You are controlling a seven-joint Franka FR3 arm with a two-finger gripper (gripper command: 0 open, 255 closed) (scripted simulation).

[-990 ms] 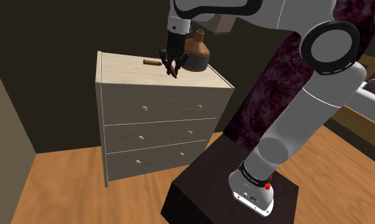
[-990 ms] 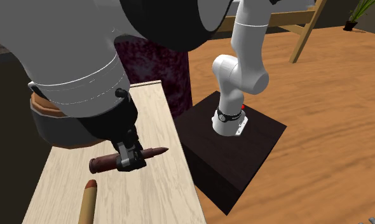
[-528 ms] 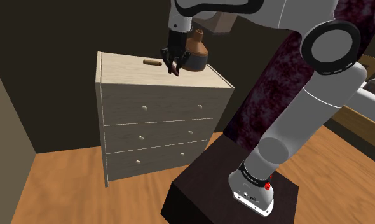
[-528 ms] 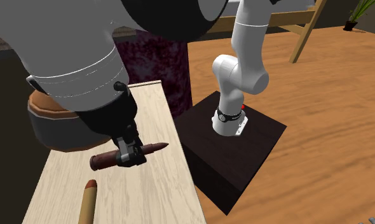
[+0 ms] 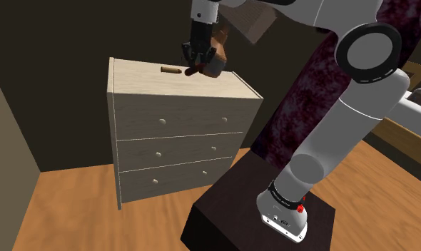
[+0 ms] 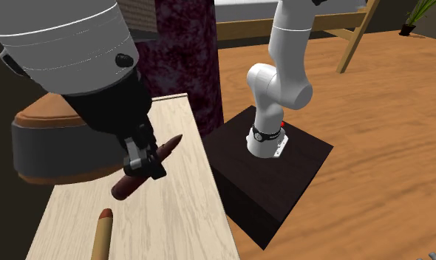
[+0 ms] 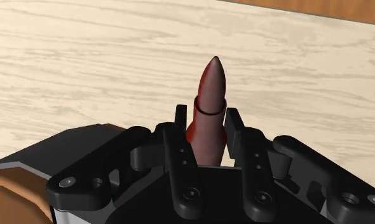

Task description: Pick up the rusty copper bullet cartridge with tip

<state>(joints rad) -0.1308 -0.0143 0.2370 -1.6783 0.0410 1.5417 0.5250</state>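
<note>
A rusty dark-red bullet cartridge (image 6: 148,167) with a pointed tip hangs in the air above the pale wooden dresser top (image 6: 172,214), tilted with its tip raised. My black gripper (image 6: 140,157) is shut on its middle. In the wrist view the cartridge (image 7: 207,108) stands clasped between the two black fingers (image 7: 180,149), tip pointing away over the wood grain. In the shoulder view the gripper (image 5: 197,63) holds the cartridge (image 5: 193,70) just above the dresser (image 5: 175,121), in front of a brown jug.
A second, tan cartridge (image 6: 103,235) lies on the dresser top near its back edge, also seen as a small brown piece (image 5: 170,70). A brown jug (image 6: 58,144) leans close behind the gripper. The dark stand (image 5: 262,214) sits on the wooden floor beside the dresser.
The gripper has risen with the cartridge, lifting it higher off the dresser top. The cartridge has tilted from nearly level to tip-up.
</note>
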